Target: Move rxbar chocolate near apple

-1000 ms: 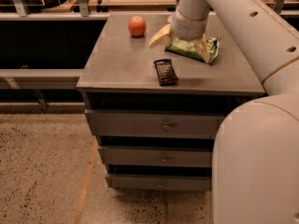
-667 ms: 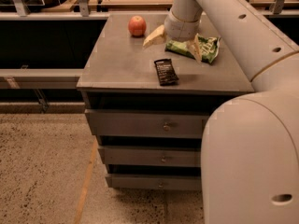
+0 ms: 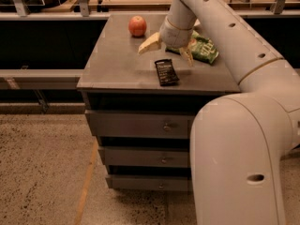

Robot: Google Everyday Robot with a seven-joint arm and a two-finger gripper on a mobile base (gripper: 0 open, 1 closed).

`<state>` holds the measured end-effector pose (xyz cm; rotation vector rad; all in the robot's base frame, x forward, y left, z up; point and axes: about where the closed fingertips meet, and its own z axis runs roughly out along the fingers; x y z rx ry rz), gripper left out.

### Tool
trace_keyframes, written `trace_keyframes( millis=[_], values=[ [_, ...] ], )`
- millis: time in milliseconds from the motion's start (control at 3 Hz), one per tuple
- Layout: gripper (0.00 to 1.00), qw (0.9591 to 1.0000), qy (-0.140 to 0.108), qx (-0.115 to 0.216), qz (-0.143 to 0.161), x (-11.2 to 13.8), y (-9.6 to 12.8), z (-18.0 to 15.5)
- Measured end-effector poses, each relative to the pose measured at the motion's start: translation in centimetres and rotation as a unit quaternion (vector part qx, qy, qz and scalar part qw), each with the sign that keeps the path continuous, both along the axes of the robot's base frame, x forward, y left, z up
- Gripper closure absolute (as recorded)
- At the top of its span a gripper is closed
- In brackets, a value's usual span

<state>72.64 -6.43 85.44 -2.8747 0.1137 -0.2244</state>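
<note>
end effector (image 3: 168, 50): wide open, empty, just over bar
bar (image 3: 166, 72): flat on tabletop (image 3: 117, 64)
apple (image 3: 137, 26): back, apart from bar

Green chip bag (image 3: 204, 48) (crinkly) lies on the grey drawer cabinet (image 3: 117, 65), just beside the gripper (image 3: 168, 49)

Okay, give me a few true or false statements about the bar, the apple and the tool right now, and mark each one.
1. The rxbar chocolate lies flat on the cabinet top. True.
2. The tool is shut on the bar. False: it is open and empty, hanging just beyond the bar.
3. The apple touches the bar. False: they lie apart, with the apple near the far edge.
4. A green chip bag lies on the same top. True.
</note>
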Motion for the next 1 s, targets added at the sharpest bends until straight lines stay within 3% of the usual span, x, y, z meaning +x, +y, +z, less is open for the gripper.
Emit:
trace_keyframes(
  millis=[333,667,1000],
  values=[
    [0.18,0.9994,0.029,-0.004,0.018,-0.38,0.5,-1.68],
    [0.41,0.9991,0.038,-0.006,0.018,-0.29,0.73,-2.15],
    [0.54,0.9991,0.038,-0.006,0.018,-0.3,0.68,-1.84]
  ],
)
